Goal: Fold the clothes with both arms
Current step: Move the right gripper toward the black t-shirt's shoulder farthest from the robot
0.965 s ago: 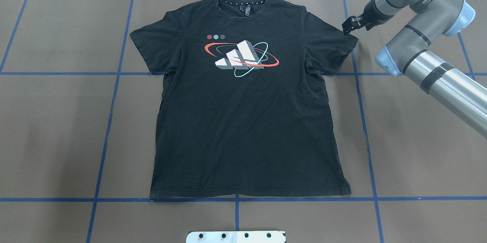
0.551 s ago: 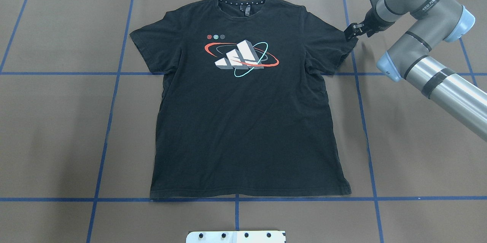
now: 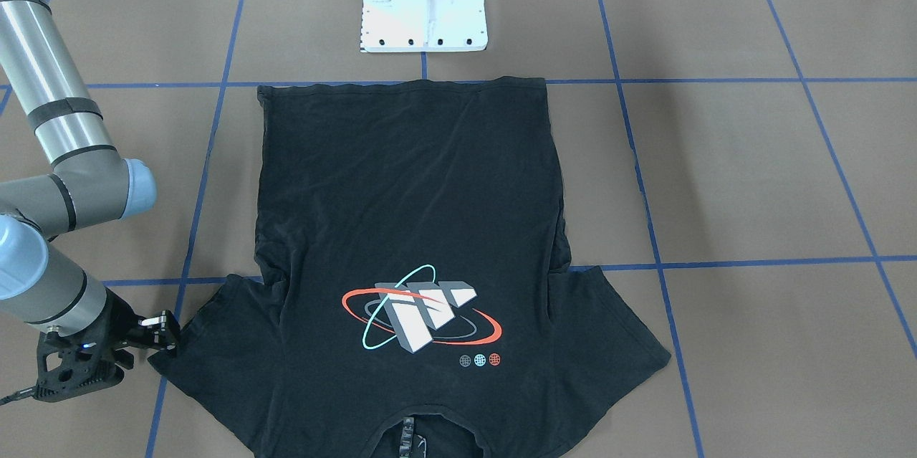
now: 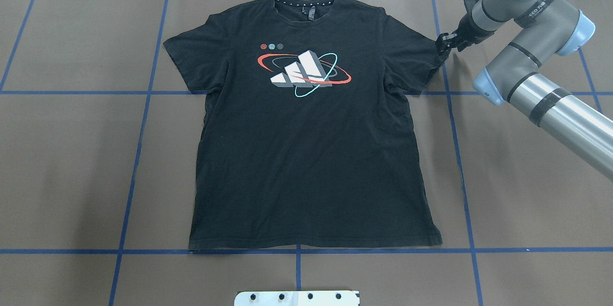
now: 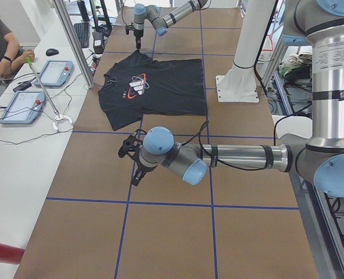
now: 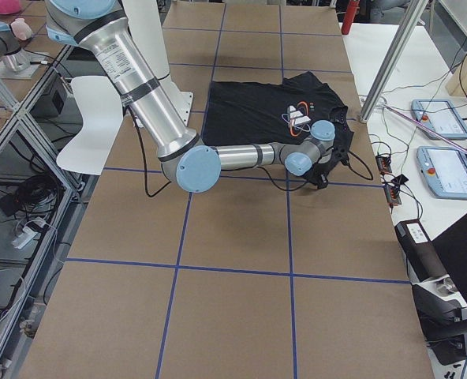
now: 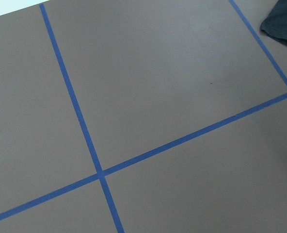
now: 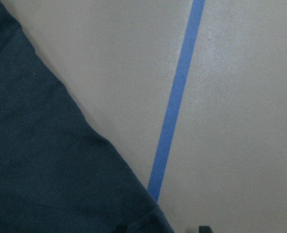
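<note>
Jaws of your right gripper (image 4: 443, 42) stand well apart at the sleeve tip of the black T-shirt (image 4: 311, 153), which lies flat, logo up, on the brown table (image 4: 72, 162) with its blue tape grid (image 4: 72, 92). Your left gripper (image 5: 129, 156) hangs well apart; its jaws you cannot judge. Beyond: a white bench (image 5: 9, 139) with tablets (image 5: 21, 107), a seated person (image 5: 0, 43).

bench (image 4: 72, 153): brown cover, gridded with blue tape (image 4: 96, 92) | T-shirt (image 4: 306, 153): black, lies flat on bench, print up, hem just beside a tape line | white pedestal base (image 3: 423, 21): stands on bench near the hem
</note>
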Controlling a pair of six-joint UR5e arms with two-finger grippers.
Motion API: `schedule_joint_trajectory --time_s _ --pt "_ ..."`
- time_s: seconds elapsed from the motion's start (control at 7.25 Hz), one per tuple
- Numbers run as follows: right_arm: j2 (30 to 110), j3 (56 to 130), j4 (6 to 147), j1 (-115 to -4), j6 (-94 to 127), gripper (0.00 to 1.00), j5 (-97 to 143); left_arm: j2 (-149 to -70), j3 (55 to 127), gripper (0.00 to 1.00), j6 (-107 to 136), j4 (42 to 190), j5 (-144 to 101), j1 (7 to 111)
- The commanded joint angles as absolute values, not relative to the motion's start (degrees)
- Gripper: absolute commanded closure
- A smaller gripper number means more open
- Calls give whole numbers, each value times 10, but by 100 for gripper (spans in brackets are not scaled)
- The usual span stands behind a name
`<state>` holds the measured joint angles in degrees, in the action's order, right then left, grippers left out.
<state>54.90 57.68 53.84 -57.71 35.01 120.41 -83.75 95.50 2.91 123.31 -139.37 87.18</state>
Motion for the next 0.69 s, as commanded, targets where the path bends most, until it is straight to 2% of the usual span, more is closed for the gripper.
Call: schedule_joint_trajectory --time_s 0.0,0.41,0.55 --pt "548 569 540 -577 352 100 1204 -837 955 0 29 1233 -1393 873" --pt "532 574 537 -581 393 100 1207 -838 951 0 29 1233 -1390 872" --pt "534 614 541 -584 396 100 1227 -838 951 0 29 1233 -1390 872"
